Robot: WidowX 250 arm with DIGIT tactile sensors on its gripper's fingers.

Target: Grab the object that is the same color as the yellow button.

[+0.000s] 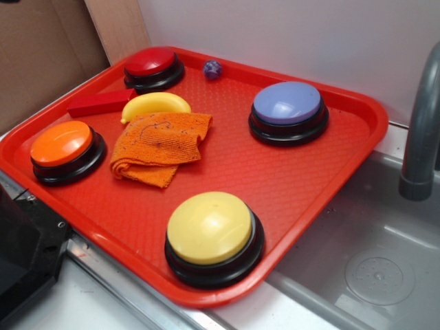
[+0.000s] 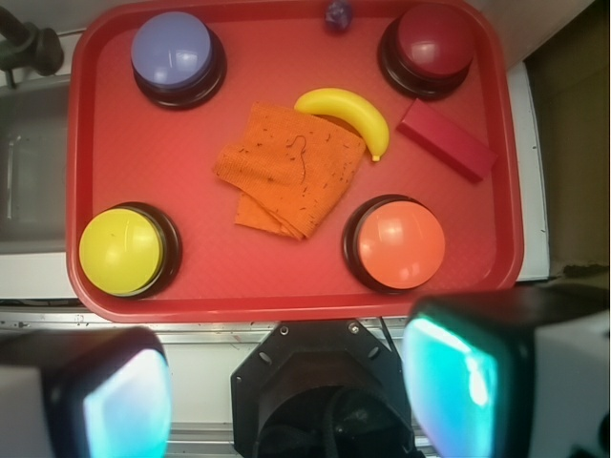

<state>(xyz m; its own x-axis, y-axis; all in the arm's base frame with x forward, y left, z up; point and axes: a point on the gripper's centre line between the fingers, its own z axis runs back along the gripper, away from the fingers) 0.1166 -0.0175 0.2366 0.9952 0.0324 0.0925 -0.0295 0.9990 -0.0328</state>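
1. Although the gripper fills the wrist view's bottom edge blurred, its fingers stand spread, holding nothing.
2. Yellow banana lies touching the orange cloth, between the red button and the yellow button.

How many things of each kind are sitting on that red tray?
Push buttons: 4 (yellow, orange, red, purple)
Toy banana: 1
Orange cloth: 1
Red block: 1
Small purple ball: 1
Total: 8
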